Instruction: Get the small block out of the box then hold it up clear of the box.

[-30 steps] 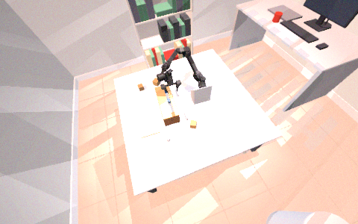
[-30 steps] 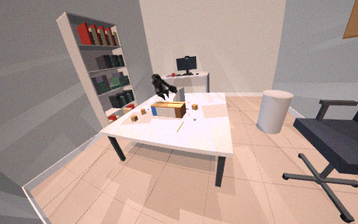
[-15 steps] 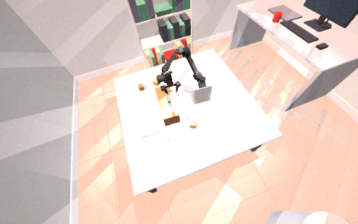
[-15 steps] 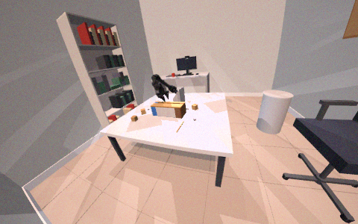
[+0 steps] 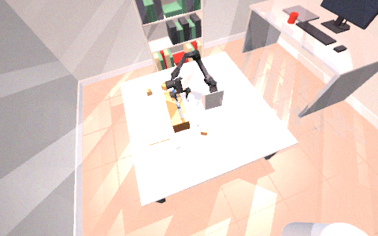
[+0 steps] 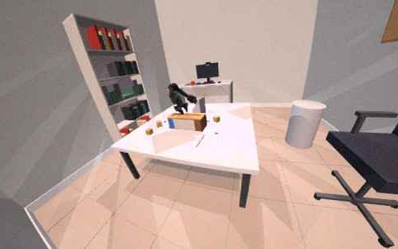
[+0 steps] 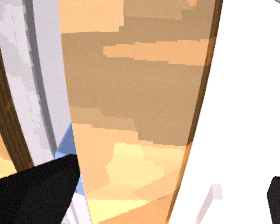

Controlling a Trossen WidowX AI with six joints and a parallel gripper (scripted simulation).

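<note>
The wooden box (image 5: 172, 109) (image 6: 200, 124) (image 7: 131, 95) stands upright on the white table (image 5: 224, 145) (image 6: 235, 145), with a brown end wall, a pale front and a blue patch (image 6: 171, 123) (image 7: 67, 143) near one end. My gripper (image 5: 180, 95) (image 6: 182, 111) (image 7: 179, 179) is open and empty, low over the box's end nearer the bookshelf. In the wrist view, one finger overlaps the box's front side and the other is over the table beyond its back edge. I cannot make out the small block or the shelf inside the box.
Loose wooden cubes stand on the table: one (image 5: 149, 92) (image 6: 149, 131), another (image 5: 164, 86) (image 6: 159, 124) near the box's far end, and a third (image 5: 204, 132) (image 6: 216, 119) past the brown end. A thin stick (image 5: 159, 142) (image 6: 200, 141) lies nearby. A grey panel (image 5: 213, 101) stands by the arm.
</note>
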